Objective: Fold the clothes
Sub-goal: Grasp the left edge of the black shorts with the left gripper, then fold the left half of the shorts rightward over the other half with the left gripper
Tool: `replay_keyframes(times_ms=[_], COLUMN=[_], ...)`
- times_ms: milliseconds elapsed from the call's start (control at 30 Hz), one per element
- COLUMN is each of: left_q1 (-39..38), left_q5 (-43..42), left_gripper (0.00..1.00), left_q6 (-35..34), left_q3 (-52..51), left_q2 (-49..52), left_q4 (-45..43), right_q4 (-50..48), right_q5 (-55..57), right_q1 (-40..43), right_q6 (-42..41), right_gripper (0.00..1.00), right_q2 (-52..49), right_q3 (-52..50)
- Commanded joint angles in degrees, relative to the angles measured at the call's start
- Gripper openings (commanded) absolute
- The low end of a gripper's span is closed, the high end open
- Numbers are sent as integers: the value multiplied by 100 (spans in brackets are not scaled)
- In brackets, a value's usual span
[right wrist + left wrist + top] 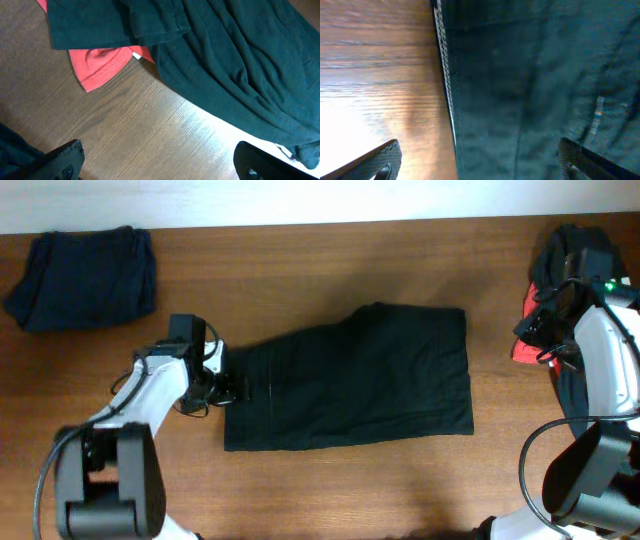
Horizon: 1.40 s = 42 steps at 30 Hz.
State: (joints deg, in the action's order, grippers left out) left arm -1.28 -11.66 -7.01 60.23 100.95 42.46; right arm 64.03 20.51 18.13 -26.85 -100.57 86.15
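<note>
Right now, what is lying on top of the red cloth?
A black garment lies over the red cloth. Only one red corner, a red strip along the edge and a small white tag peek out. The rest is covered, so I cannot tell its shape.

Centre: black garment [360,380] lying flat.
Far-left corner: navy garment [85,265].
Right edge: clothes pile [550,248].
Between: bare table [300,270].

Overhead camera looks straight down on the whole wooden table [330,490]. Left wrist camera faces down, very close over the left edge of the spread black garment [530,90], which the overhead view shows mid-table. Right wrist camera faces down, near the clothes pile [240,75] at the overhead view's right edge.
</note>
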Motion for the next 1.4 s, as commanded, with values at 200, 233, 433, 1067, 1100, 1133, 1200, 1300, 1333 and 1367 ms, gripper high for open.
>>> replay_keyframes(times_ms=[200,233,433,1067,1100,1133,1200,1300,1333,1367], left_q1=[55,52,55,-2011,-2328,-2649,-3307,-3773,-3917,-4033], left_q5=[-918,-916,-686,2350,2221,2170,2155,2153,2151,1993], left_gripper=[79,78,18,0,0,1,1,1,1,1], left_q6=[37,-46,-46,-1917,-1917,-1917,-1932,-1934,-1932,-1932], left_q3=[85,79,2,5313,5313,5311,5307,5307,5307,5307], left_q2=[787,787,787,780,780,787,955,1547,1880,2221], left_q4=[-197,-195,-118,4750,4435,4085,3550,3198,2935,2671], right_q4=[4,4,4,4,4,4,4,4,4,4], right_q5=[72,72,72,72,72,70,72,72,72,72], right_q1=[24,24,24,24,24,24,24,24,24,24], right_q6=[-66,-66,-66,-66,-66,-66,-66,-66,-66,-66], right_gripper=[99,99,99,99,99,99,99,99,99,99], right_q2=[44,44,44,44,44,44,44,44,44,44], right_q3=[66,66,66,66,66,66,66,66,66,66])
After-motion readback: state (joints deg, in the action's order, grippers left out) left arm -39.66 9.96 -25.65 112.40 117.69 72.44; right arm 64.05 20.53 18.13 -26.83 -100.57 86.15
